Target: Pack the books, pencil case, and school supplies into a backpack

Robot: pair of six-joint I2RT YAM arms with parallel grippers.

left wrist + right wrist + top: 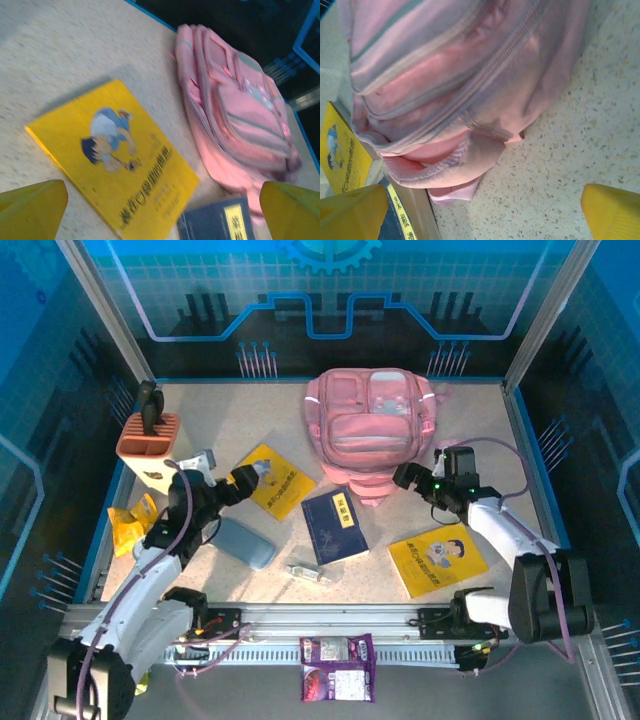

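The pink backpack [372,430] lies flat at the back middle of the table. One yellow book [275,480] lies to its left, the navy book [335,525] in front of it, and a second yellow book [438,558] at the front right. The grey-blue pencil case [243,542] and a small clear silvery item [308,573] lie near the front. My left gripper [252,478] hovers open at the left yellow book's [115,160] edge. My right gripper [405,477] is open beside the backpack's [460,75] lower right corner, with bare table between its yellow fingertips [612,212].
A beige orange-topped block [150,445] stands at the left, with a yellow snack bag [130,523] in front of it. Purple snack packets [338,665] lie on the near rail. Blue walls enclose the table on three sides.
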